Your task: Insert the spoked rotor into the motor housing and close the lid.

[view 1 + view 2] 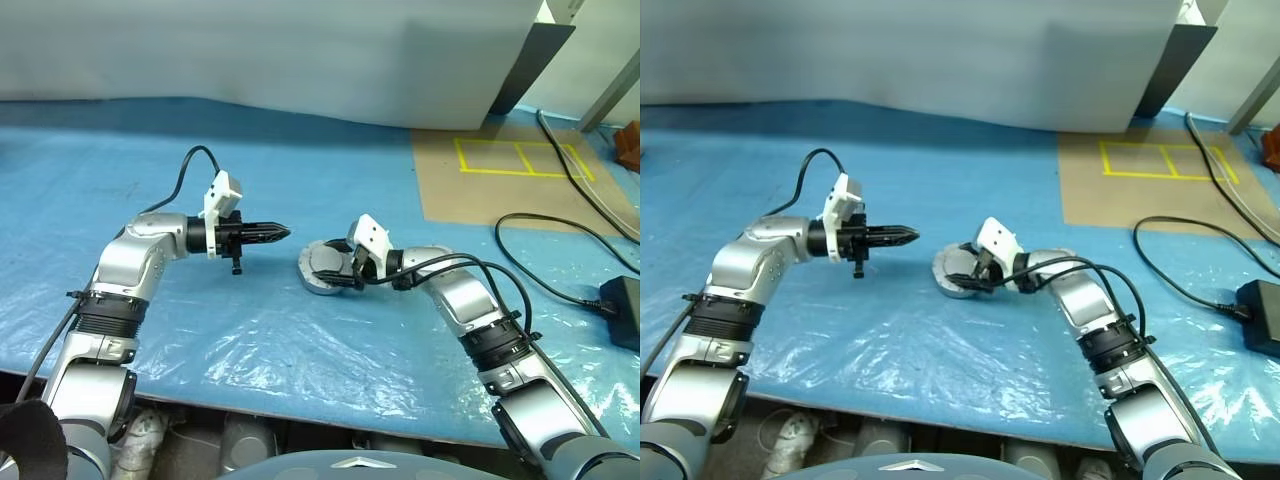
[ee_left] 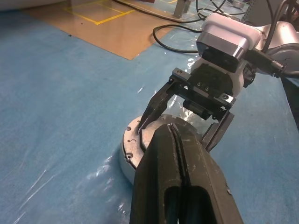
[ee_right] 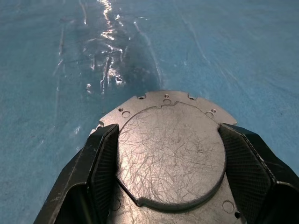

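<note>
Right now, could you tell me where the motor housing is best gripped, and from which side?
Grip the motor housing across its raised round centre, coming from the robot's right, low over the table. It lies flat with the lid closed, and the right claw already straddles it there.

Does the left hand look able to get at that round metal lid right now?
Probably not easily: the right hand straddles the lid, its fingers on both sides, while the shut left hand hovers beside it.
</note>
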